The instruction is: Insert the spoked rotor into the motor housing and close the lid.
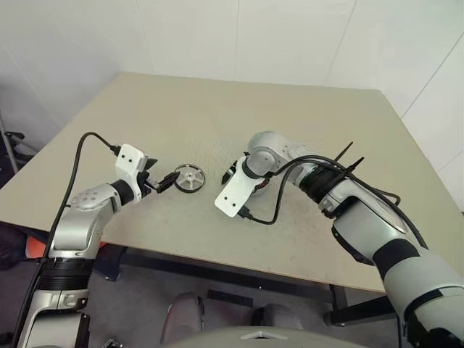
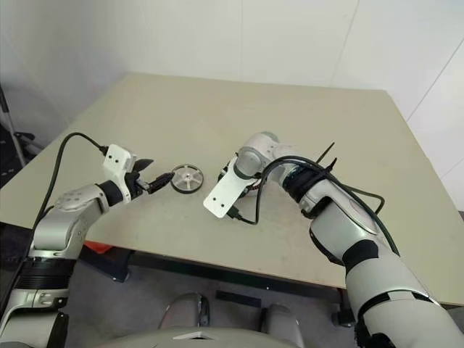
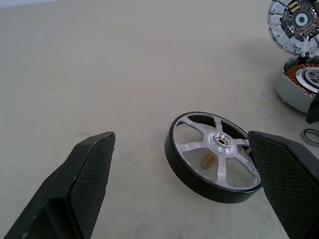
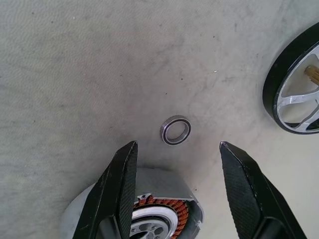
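Silver metal with a thick black rim, the spoked rotor (image 3: 214, 157) lies on the beige table (image 1: 290, 123) tilted, one edge down on the surface and the other raised. The left gripper (image 1: 161, 181) has its two black fingers spread wide on either side of it; one finger (image 3: 286, 179) is at the rim and looks to be touching it, the other (image 3: 82, 181) stands well apart. Nothing is clamped yet.

The rotor looks rigid and fairly dense for its width, so it should not flex in a grip. Its polished spokes and hub are probably slippery, and the small brass-coloured pinion seen between the spokes seems the delicate part. The safest hold is likely across the black outer rim, edge to edge, which gives the pads two opposite faces; because the disc is propped at an angle, it could skid or flop flat as the fingers close.

Near it, the squat grey metal motor housing (image 4: 149, 209) with its ring of copper-coloured windings rests on the table under the right gripper (image 4: 177, 149), whose fingers point down, apart and closed on nothing. A small thin dark ring (image 4: 175, 130) lies just beyond the housing, and a round grey lid (image 3: 295, 25) stands on edge at the housing's rim.
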`<act>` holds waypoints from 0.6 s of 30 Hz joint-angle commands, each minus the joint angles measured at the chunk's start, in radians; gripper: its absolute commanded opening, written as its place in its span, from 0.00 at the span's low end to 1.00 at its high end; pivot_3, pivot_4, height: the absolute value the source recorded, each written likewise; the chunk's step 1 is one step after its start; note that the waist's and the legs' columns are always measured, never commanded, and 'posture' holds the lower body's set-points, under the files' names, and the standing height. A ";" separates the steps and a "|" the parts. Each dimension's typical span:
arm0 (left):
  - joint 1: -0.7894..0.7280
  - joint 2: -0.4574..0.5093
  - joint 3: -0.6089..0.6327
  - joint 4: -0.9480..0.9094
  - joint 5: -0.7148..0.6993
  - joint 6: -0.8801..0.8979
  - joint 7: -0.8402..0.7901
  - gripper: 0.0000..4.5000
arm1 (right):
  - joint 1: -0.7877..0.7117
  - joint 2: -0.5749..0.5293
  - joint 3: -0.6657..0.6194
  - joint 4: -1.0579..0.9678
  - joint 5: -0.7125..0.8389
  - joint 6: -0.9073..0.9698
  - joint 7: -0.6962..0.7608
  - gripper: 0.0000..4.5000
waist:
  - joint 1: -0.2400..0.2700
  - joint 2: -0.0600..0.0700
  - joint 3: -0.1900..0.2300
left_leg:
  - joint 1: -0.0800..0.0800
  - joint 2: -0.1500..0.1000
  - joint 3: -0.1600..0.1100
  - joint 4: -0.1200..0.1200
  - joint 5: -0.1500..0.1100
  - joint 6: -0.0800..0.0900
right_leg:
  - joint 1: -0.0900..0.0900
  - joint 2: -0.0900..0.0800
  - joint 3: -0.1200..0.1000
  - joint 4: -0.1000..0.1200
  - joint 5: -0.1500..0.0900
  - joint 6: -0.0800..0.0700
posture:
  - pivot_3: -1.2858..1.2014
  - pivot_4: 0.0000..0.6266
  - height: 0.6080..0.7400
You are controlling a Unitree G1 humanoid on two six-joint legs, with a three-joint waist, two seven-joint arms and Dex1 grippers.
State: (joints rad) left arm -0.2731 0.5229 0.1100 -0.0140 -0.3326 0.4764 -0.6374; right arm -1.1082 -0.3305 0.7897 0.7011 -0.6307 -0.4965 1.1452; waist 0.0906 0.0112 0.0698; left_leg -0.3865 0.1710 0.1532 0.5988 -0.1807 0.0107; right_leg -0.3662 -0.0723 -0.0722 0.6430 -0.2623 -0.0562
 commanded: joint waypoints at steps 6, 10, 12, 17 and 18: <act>0.010 0.000 0.019 -0.058 -0.011 -0.001 0.009 1.00 | -0.017 0.034 0.002 0.007 -0.044 -0.008 -0.040 0.65 | -0.001 0.000 0.000 | 0.000 0.000 0.000 0.000 0.000 0.000 | 0.000 0.000 0.000 0.000 0.000 0.000 | 0.52 0.00 1.00; 0.024 -0.001 0.022 -0.073 -0.015 0.002 0.015 1.00 | -0.018 0.038 0.009 0.031 -0.060 -0.021 -0.050 0.65 | -0.001 0.000 0.000 | 0.000 0.000 0.000 0.000 0.000 0.000 | 0.000 0.000 0.000 0.000 0.000 0.000 | 0.52 0.00 1.00; 0.031 -0.002 0.023 -0.080 -0.016 0.004 0.019 1.00 | -0.022 0.040 0.012 0.050 -0.070 -0.028 -0.059 0.65 | -0.002 0.000 0.000 | 0.000 0.000 0.000 0.000 0.000 0.000 | 0.000 0.000 0.000 0.000 0.000 0.000 | 0.52 0.00 1.00; 0.040 -0.004 0.023 -0.093 -0.018 0.010 0.025 1.00 | -0.046 0.052 0.028 0.127 -0.115 -0.044 -0.114 0.65 | -0.011 0.000 0.000 | 0.003 0.000 0.000 0.000 0.000 0.000 | 0.002 0.000 0.000 0.001 0.000 0.000 | 0.52 0.00 1.00; 0.042 -0.005 0.023 -0.094 -0.019 0.011 0.026 1.00 | -0.050 0.056 0.032 0.146 -0.125 -0.048 -0.125 0.65 | -0.013 0.000 0.000 | 0.004 0.000 0.000 0.000 0.000 0.000 | 0.003 0.000 0.000 0.001 0.000 0.000 | 0.52 0.00 1.00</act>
State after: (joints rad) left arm -0.2255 0.5170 0.1121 -0.0613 -0.3366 0.4905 -0.6169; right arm -1.1356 -0.2675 0.8028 0.8120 -0.7136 -0.5445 1.0447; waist 0.0777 0.0111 0.0698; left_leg -0.3824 0.1711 0.1532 0.5988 -0.1805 0.0103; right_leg -0.3627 -0.0723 -0.0720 0.6436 -0.2619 -0.0568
